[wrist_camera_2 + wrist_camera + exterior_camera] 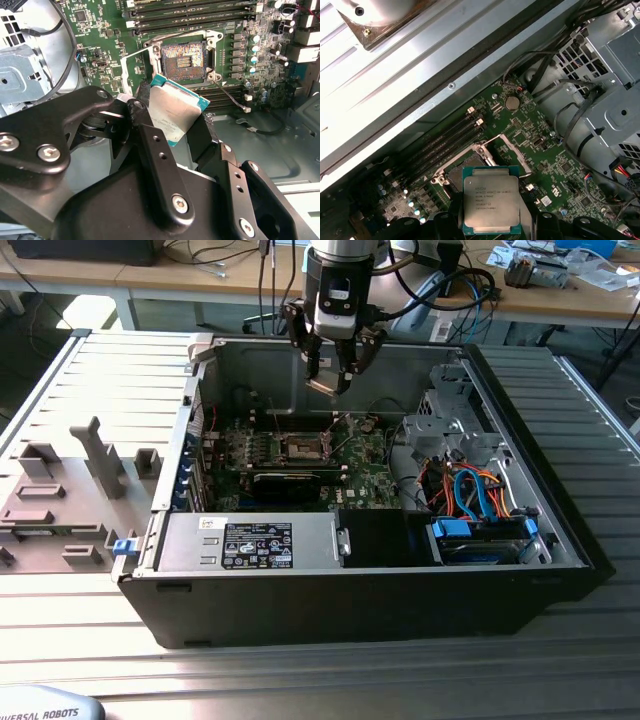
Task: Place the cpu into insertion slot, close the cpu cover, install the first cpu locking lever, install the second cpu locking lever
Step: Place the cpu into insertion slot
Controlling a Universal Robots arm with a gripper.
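The fingers (141, 107) grasp the cpu (175, 112) by its edges, tilted; it hangs above the slot (183, 56), apart.

My arm (340, 265) reaches in from above, wrist vertical. Gripper (328, 385) points straight down and hangs in the air, touching no surface. Black fingers (155, 150) are closed in, pinching the cpu (175, 107) by two opposite edges. In the first wrist view, fingertips (445, 227) sit on either side of the chip.
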